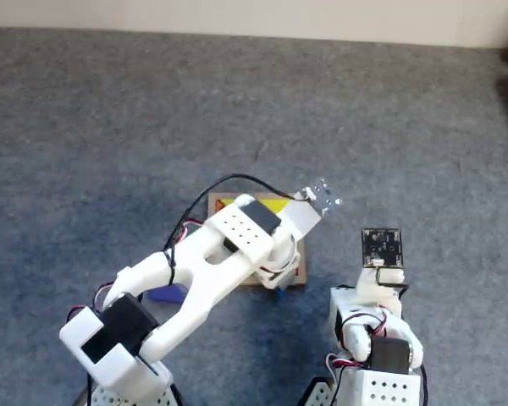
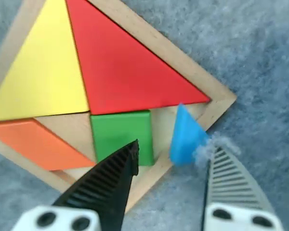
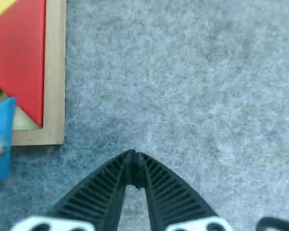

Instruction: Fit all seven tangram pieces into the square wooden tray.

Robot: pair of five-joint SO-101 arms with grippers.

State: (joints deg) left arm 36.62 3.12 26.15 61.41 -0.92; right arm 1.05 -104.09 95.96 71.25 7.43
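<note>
Left gripper (image 2: 173, 147) hangs with jaws wide over one corner of the square wooden tray (image 2: 221, 98). A small blue triangle (image 2: 185, 134) stands tilted between them, near the pale finger, not flat. Inside the tray lie flat a yellow triangle (image 2: 43, 72), a red triangle (image 2: 125, 62), a green square (image 2: 120, 132) and an orange parallelogram (image 2: 33, 144). Right gripper (image 3: 134, 166) is closed tight and holds nothing, over the grey carpet (image 3: 183, 72) just beside the tray.
</note>
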